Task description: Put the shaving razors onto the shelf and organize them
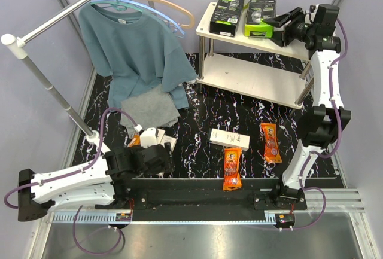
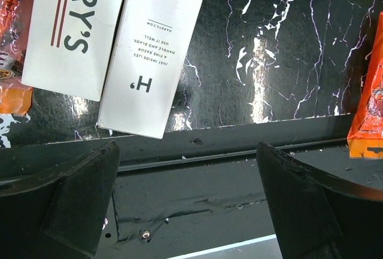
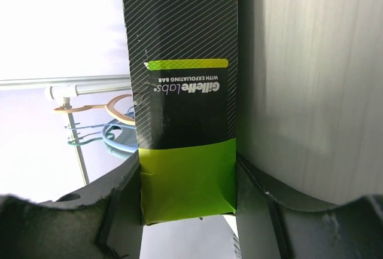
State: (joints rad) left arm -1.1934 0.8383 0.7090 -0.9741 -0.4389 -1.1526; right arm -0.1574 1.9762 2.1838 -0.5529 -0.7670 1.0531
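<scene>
Surface: black marbled desk [image 1: 203,115], cream two-tier shelf [image 1: 251,79] at rear; right gripper [image 3: 188,193] clamps lime end of black-and-lime razor box [image 3: 182,91] on top tier; likely light, stiff, slick cardboard, narrow sides best hold; left gripper [image 2: 191,205] wide, empty.

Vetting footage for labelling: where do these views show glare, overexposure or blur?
Left wrist: light glares off the glossy black mat, print on the white H' box reads sharp. Right wrist: background behind the black-and-green box is blown out white. Top external: even, sharp.
</scene>
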